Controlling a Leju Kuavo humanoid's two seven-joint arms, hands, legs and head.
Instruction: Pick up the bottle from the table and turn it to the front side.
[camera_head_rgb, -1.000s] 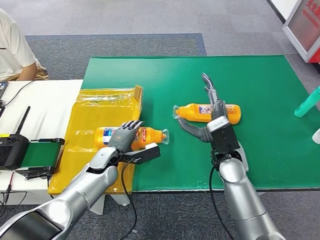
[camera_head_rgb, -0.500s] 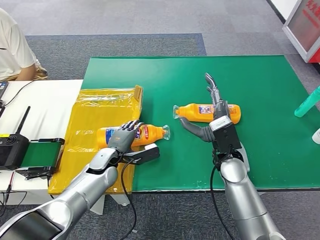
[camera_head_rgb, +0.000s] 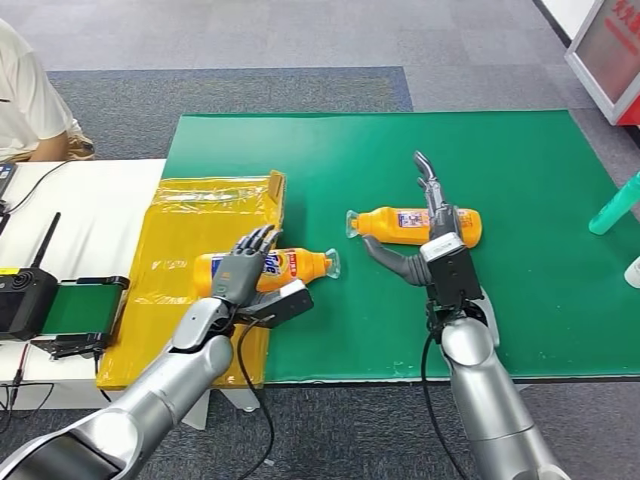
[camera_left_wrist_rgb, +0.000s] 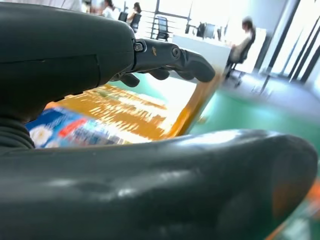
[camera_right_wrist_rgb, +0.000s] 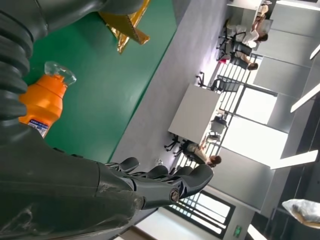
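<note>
Green matting covers the worktop (camera_head_rgb: 528, 300). Two orange bottles lie flat: one (camera_head_rgb: 290, 266) at nine o'clock under the left hand (camera_head_rgb: 245, 268), fingers apart; another (camera_head_rgb: 400, 224) centre, right hand (camera_head_rgb: 426, 235) spread over it. Light, slick plastic, probably; grip mid-body.

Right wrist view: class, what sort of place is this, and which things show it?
Probably an open-plan office used as a robot test area: desks with office chairs, seated people, and grey carpet around a green work table.
</note>
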